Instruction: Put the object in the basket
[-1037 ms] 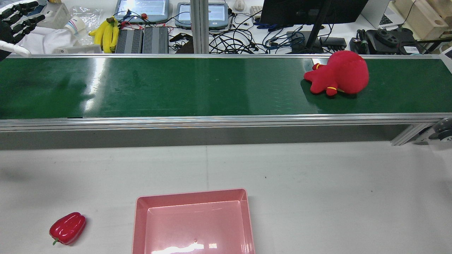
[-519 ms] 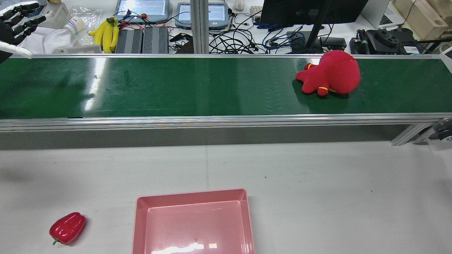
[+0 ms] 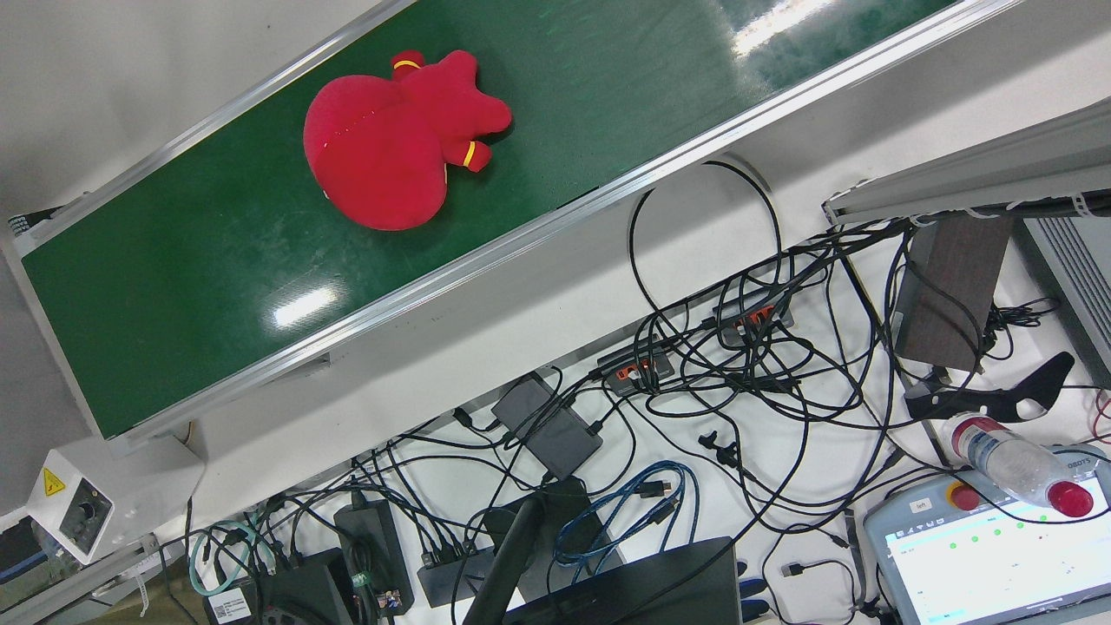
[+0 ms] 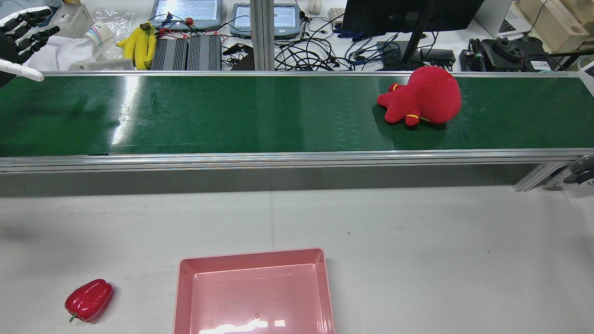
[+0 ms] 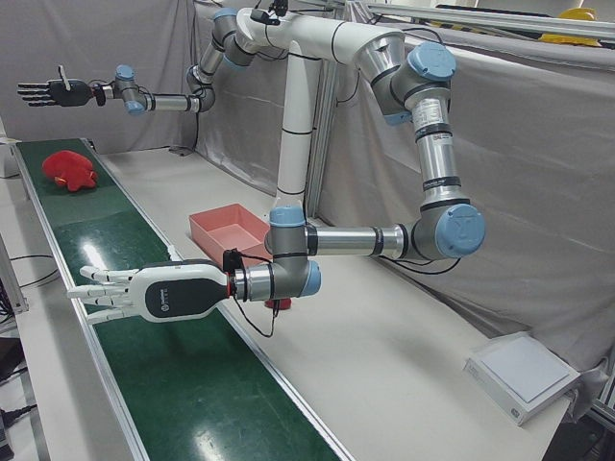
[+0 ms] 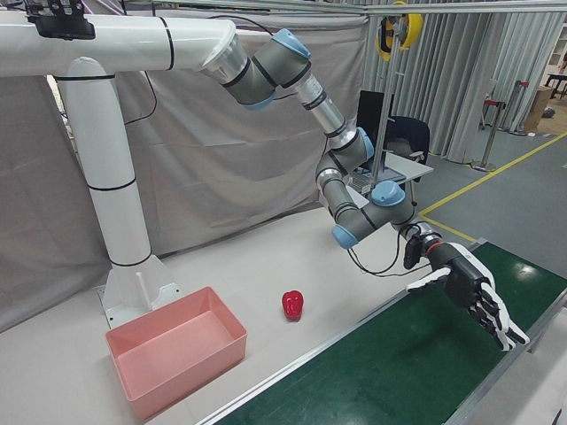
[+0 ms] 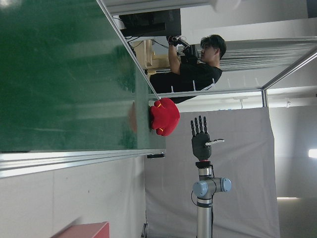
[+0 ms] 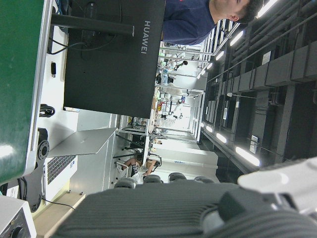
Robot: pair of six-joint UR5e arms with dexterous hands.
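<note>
A red plush toy (image 4: 424, 102) lies on the green conveyor belt (image 4: 232, 116) toward its right end. It also shows in the front view (image 3: 391, 148) and the left-front view (image 5: 69, 170). The pink basket (image 4: 253, 254) stands empty on the grey table in front of the belt. My left hand (image 4: 23, 32) is open with fingers spread, above the belt's far left end, far from the toy; it also shows in the right-front view (image 6: 474, 292). My right hand (image 5: 53, 93) is open, held high above the toy's end of the belt.
A red bell pepper (image 4: 89, 300) lies on the table left of the basket. Behind the belt is a desk with bananas (image 4: 139, 44), cables, tablets and a monitor. A person (image 7: 198, 69) stands beyond the belt's right end.
The plush toy has travelled leftward along the belt. My left hand has shifted slightly at the top left and stays open.
</note>
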